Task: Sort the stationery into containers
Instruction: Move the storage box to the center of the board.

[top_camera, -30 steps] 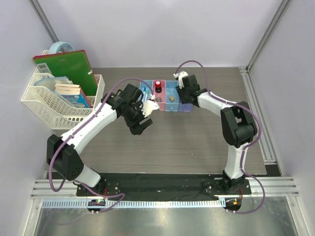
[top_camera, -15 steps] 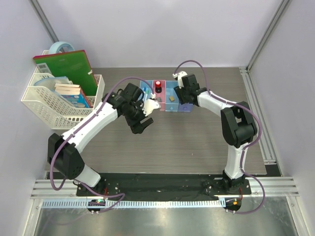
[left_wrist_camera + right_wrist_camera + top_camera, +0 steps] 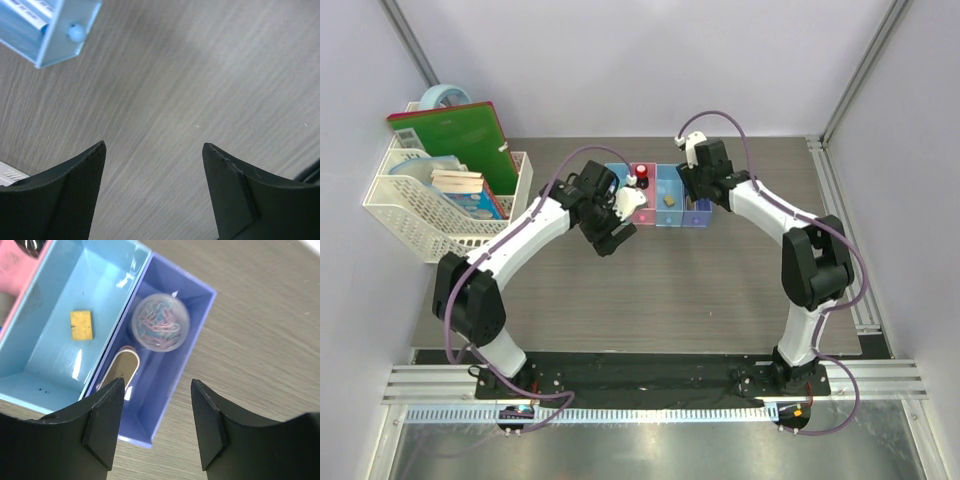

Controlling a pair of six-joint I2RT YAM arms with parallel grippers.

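Jaws of the right gripper stand spread and empty over the purple bin. Round tub and pink-white clip lie inside, seemingly settled. Best lift straight up, clear of the rim. Left gripper hangs spread, empty, over the table.

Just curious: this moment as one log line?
left gripper open | right gripper open over purple bin | inside: tub, clip

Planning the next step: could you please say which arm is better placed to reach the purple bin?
Right: the right tool hangs open over the purple bin; the left tool faces the table beside the row.
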